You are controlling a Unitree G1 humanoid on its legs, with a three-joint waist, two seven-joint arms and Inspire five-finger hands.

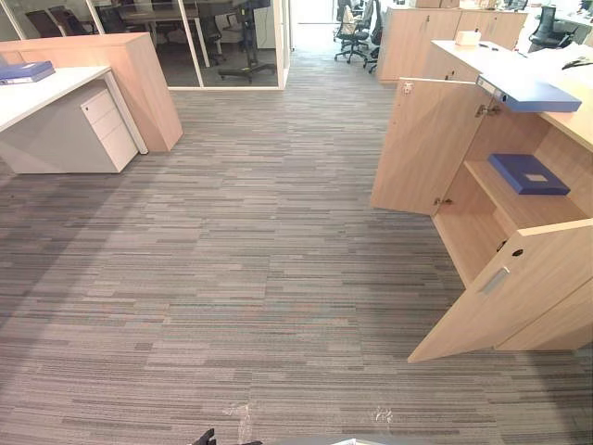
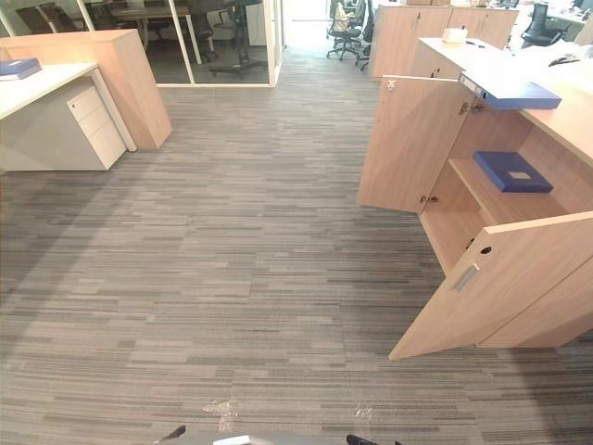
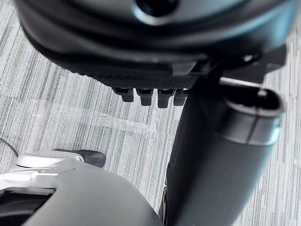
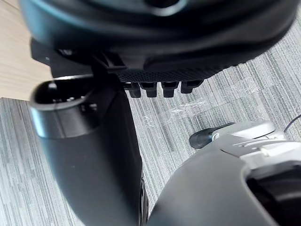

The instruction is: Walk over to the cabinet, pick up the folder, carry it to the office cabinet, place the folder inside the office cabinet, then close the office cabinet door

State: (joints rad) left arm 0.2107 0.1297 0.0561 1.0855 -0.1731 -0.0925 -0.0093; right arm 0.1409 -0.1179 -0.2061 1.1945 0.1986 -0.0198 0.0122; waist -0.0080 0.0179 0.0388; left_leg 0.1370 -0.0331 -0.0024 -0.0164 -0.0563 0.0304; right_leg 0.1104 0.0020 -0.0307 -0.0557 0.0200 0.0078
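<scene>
Likely at the start: left hand [image 3: 150, 80] and right hand [image 4: 164, 73] hanging empty, fingers loosely straight, blue folder [image 1: 529, 173] lying on the office cabinet [image 1: 500, 199] shelf well ahead-right of the right hand, with the whole job still to do.

The left robot hand [image 3: 150, 77] has a smooth, glossy dark plastic shell with a finely dimpled matt strip. Beneath it the carpet [image 3: 23, 77] is rough woven cloth in grey streaks, crossed by shiny clear tape [image 3: 108, 122]. Far ahead of the robot hand, the cabinet [image 1: 428, 139] is matt light wood grain, its door handle [image 1: 494, 280] dull metal; the folder [image 1: 528, 173] inside has a smooth matt blue cover.
</scene>
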